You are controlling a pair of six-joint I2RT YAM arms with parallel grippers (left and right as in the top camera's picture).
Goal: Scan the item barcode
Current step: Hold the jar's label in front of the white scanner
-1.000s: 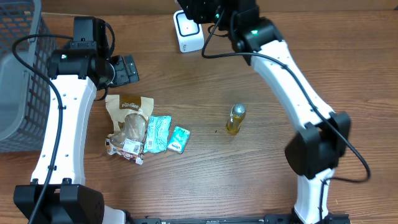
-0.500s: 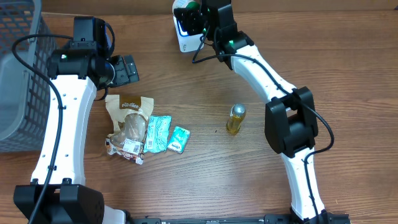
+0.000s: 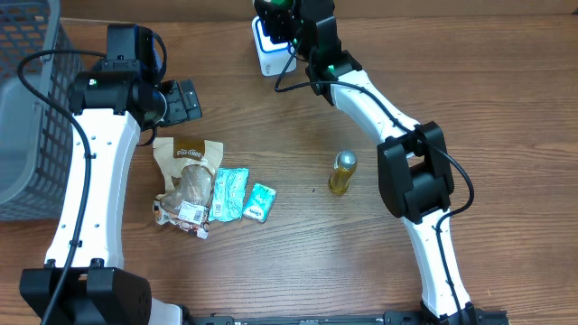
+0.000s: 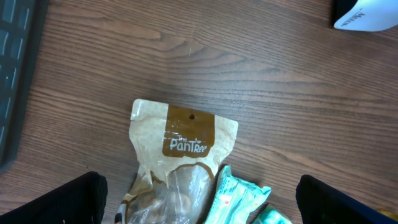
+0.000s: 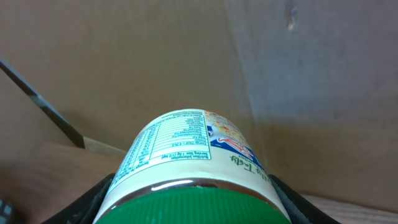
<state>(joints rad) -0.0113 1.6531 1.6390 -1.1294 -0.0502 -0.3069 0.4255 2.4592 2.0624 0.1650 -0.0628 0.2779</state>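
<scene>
My right gripper [image 5: 193,200] is shut on a jar [image 5: 186,146] with a green lid [image 5: 193,208] and a white label of nutrition text; no barcode shows. Its fingers [image 5: 93,200] press both sides of the jar just below the lid. Overhead, the right gripper [image 3: 284,18] holds the jar [image 3: 274,6] at the table's far edge, right above the white scanner [image 3: 269,56]. My left gripper [image 3: 185,99] hangs open over a brown snack bag [image 4: 183,146], its fingers [image 4: 68,202] wide apart with nothing between them.
Two teal packets [image 3: 229,193] [image 3: 260,202] lie beside the snack bag [image 3: 188,171]. A small bottle of yellow liquid [image 3: 342,173] stands mid-table. A grey basket [image 3: 23,117] sits at the left edge. Cardboard fills the background of the right wrist view.
The right arm has swung and turned its wrist at the far edge, bringing the jar's green lid over the scanner. The left arm has not moved.
</scene>
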